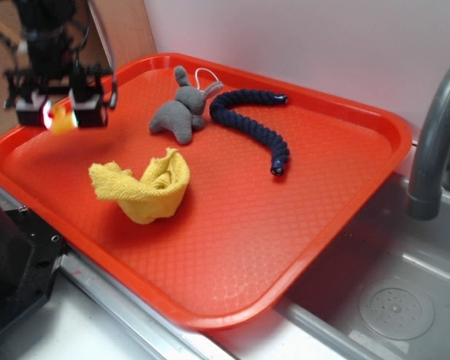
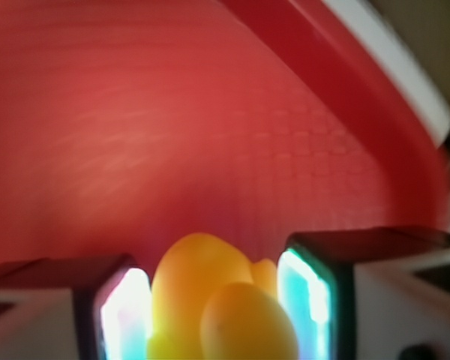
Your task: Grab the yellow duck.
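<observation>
The yellow duck (image 1: 61, 119) hangs above the left part of the red tray (image 1: 285, 225), pinched between the two pads of my gripper (image 1: 60, 114). In the wrist view the yellow duck (image 2: 217, 300) fills the gap between the glowing pads (image 2: 124, 319), blurred and close, with the tray's floor behind it. The gripper is shut on the duck and lifted off the tray.
On the tray lie a yellow cloth rag (image 1: 146, 184), a grey plush bunny (image 1: 181, 109) and a dark blue rope (image 1: 251, 120). A grey faucet (image 1: 435, 135) and a steel sink (image 1: 390, 300) stand to the right. The tray's raised rim (image 2: 345, 67) runs nearby.
</observation>
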`<action>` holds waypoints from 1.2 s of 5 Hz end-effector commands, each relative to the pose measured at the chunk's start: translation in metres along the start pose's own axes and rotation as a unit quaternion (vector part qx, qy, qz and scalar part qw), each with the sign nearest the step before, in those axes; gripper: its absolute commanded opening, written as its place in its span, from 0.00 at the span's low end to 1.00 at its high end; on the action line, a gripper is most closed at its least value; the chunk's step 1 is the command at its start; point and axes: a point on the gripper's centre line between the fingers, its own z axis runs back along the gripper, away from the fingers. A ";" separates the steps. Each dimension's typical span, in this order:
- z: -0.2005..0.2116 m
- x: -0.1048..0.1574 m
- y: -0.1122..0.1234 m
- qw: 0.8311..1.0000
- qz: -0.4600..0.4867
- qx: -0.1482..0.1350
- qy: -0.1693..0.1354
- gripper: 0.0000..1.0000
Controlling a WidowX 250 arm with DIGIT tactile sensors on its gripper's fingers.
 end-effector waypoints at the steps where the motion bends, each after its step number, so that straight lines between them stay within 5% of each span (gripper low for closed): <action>1: 0.119 -0.041 -0.049 0.966 -0.249 -0.024 -0.058 0.00; 2: 0.151 -0.043 -0.044 0.934 -0.338 -0.097 -0.066 0.00; 3: 0.148 -0.042 -0.036 0.934 -0.336 -0.107 -0.060 0.00; 6: 0.110 -0.030 -0.005 0.947 -0.309 -0.058 -0.065 0.00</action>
